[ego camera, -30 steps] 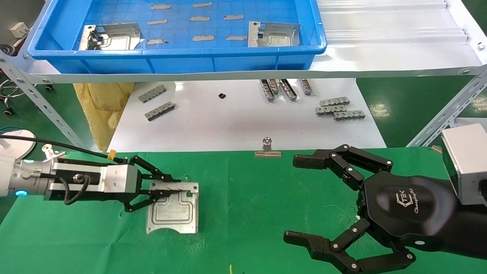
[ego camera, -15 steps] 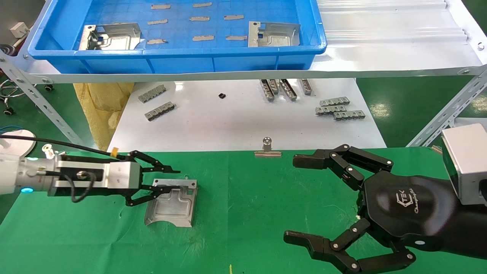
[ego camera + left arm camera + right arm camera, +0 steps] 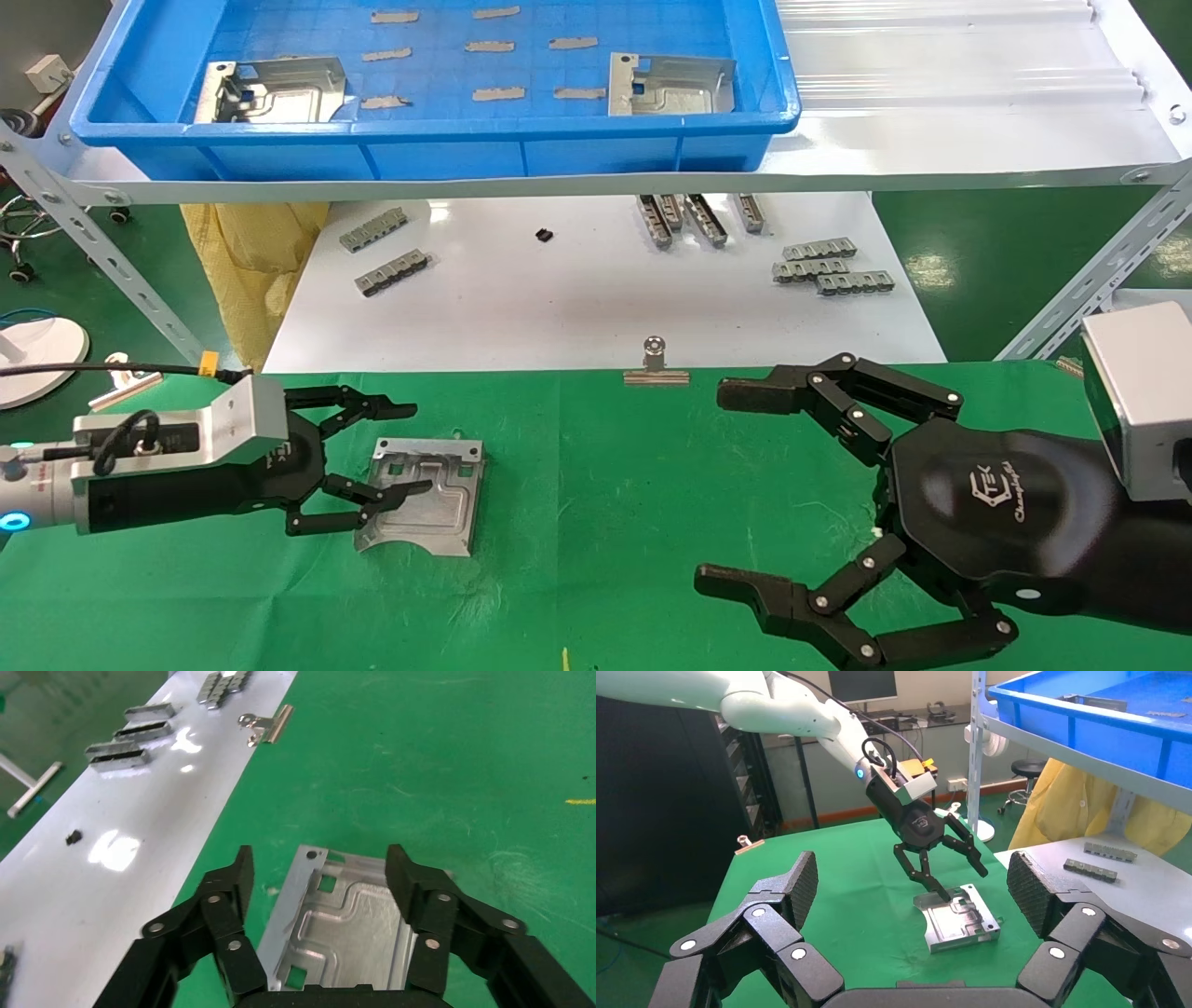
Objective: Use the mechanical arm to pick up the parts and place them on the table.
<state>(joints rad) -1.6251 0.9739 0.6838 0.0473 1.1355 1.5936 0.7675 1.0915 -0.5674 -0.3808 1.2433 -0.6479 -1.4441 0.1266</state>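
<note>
One shiny silver part [image 3: 438, 508] lies on the green-cloth table [image 3: 605, 485] at the front left. My left gripper [image 3: 417, 446] is open just over its left edge, one finger above the plate and the other beyond its far side. I cannot tell whether a finger touches it. In the left wrist view the part [image 3: 351, 924] lies between the spread fingers of the left gripper [image 3: 320, 864]. My right gripper [image 3: 722, 486], the black two-fingered hand, is open and empty at the front right. The right wrist view shows the part [image 3: 958, 920] under the left gripper [image 3: 961, 881].
A blue tray [image 3: 419, 154] on the raised shelf holds two more parts [image 3: 270, 89] [image 3: 666, 86] and thin grey strips. A white board [image 3: 577, 289] behind the cloth carries grey ridged bars [image 3: 829, 266]. A binder clip [image 3: 655, 368] sits on the cloth's far edge.
My left gripper has opened, let go of the part and barely moved. The part was tilted for a moment and now lies on the cloth. The right hand has not moved.
</note>
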